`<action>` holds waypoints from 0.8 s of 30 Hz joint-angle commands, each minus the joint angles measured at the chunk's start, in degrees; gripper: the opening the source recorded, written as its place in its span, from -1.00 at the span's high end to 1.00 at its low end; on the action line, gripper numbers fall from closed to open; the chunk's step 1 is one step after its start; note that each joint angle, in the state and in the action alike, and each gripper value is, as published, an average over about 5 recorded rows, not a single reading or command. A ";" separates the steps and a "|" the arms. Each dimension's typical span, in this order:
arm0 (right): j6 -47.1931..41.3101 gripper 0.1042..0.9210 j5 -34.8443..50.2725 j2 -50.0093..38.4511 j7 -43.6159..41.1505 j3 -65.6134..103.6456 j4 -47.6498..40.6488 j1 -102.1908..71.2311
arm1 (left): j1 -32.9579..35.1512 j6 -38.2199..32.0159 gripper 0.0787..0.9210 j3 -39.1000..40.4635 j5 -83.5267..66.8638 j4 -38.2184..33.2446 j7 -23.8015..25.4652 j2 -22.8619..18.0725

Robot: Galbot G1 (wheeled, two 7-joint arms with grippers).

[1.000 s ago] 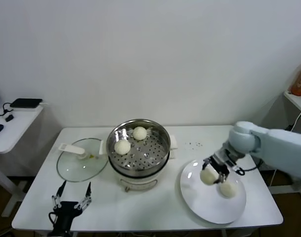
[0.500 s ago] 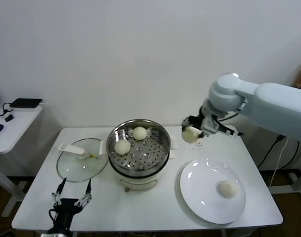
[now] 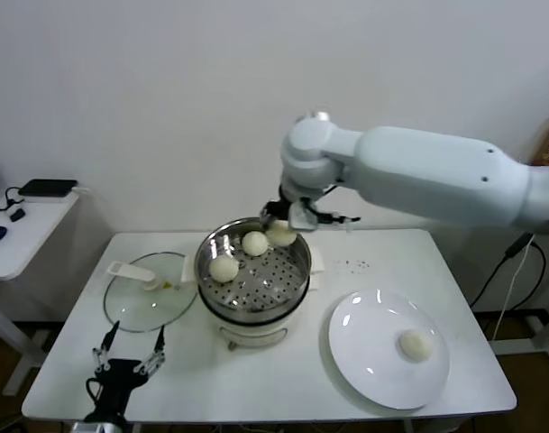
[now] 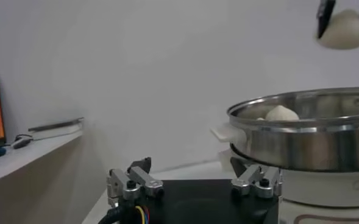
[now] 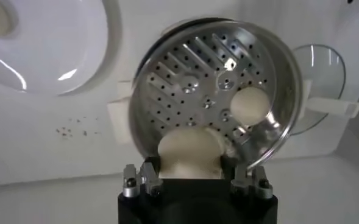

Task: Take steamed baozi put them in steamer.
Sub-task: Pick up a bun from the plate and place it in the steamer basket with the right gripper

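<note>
At the near edge of the table (image 3: 283,383) the left gripper (image 3: 128,361) waits low, its fingers spread wide with nothing between them. To the right, a white plate (image 3: 369,356) carries one bun (image 3: 416,344). Further back sits the steamer (image 3: 252,271), beside a glass lid (image 3: 148,290) lying flat on the table. Two buns (image 3: 224,268) rest on its tray with holes. Above the far rim of the steamer, the right gripper (image 3: 281,228) hangs with its fingers closed around a third bun (image 5: 190,152), held in the air over the tray.
</note>
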 commanded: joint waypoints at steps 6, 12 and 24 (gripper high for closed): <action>1.54 -0.34 -3.40 12.33 -0.38 0.36 -8.13 -9.39 | -0.20 0.11 -0.77 -0.05 0.18 0.86 0.02 0.38; 1.44 -0.34 -3.67 12.35 -0.46 0.00 -7.96 -11.72 | -0.05 -0.12 -0.77 -0.02 0.18 1.50 0.00 0.30; 0.90 -0.35 -1.98 10.62 -1.55 -1.35 -5.77 -11.85 | -0.19 -0.08 -0.77 -0.02 0.24 1.71 -0.05 0.03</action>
